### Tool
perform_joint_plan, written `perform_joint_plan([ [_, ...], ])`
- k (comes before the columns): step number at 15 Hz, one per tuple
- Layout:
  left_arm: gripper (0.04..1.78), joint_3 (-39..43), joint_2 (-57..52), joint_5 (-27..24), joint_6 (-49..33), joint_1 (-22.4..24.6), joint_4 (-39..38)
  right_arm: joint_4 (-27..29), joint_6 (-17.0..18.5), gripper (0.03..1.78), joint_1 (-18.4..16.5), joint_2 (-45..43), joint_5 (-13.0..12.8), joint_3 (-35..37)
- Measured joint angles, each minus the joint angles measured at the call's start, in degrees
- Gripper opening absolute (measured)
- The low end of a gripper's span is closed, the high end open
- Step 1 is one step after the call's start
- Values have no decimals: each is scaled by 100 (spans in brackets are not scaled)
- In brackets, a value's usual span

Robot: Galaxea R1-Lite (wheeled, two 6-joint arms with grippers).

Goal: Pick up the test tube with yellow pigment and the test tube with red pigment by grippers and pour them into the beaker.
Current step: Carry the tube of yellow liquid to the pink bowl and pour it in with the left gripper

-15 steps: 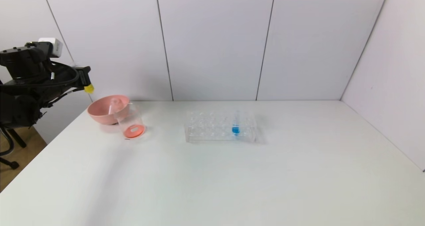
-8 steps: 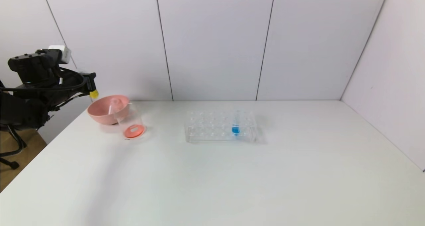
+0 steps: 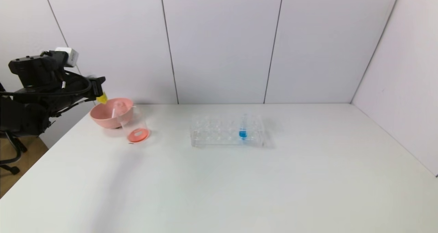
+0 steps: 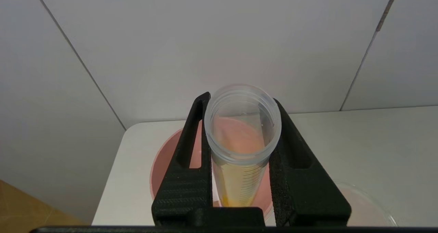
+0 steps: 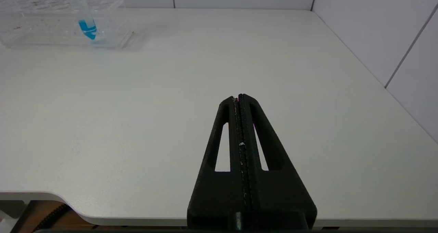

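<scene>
My left gripper [image 3: 99, 83] is shut on the test tube with yellow pigment [image 3: 101, 97] and holds it in the air just above the left rim of the pink bowl. In the left wrist view the gripper [image 4: 241, 98] clamps the tube [image 4: 239, 178] below its wide rim, with yellow liquid in the bottom. The beaker [image 3: 134, 124] stands right of the bowl with red-orange liquid in its bottom; it also shows in the left wrist view [image 4: 366, 205]. A clear tube [image 3: 114, 111] leans inside the bowl; I see no red liquid in it. My right gripper [image 5: 239, 97] is shut and empty over the table's near edge.
The pink bowl [image 3: 102, 118] sits at the table's back left corner, seen under the tube in the left wrist view [image 4: 164, 161]. A clear many-holed rack [image 3: 212, 132] stands mid-table with a blue-liquid tube [image 3: 243, 129]; both show in the right wrist view, rack [image 5: 44, 24], tube [image 5: 86, 23].
My left gripper has carried the yellow tube to the right and slightly down, from beside the table's corner to just over the pink bowl's left rim. Nothing else has moved.
</scene>
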Motion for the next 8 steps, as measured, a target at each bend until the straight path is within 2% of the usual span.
perform_joint_plan([
  [3, 48, -105, -165, -143, 436, -1, 165, 0, 0, 11, 0, -1, 0, 0],
  [8, 48, -245, -228, -149, 485, -22, 413, 0, 0, 11, 0, 0, 2, 0],
])
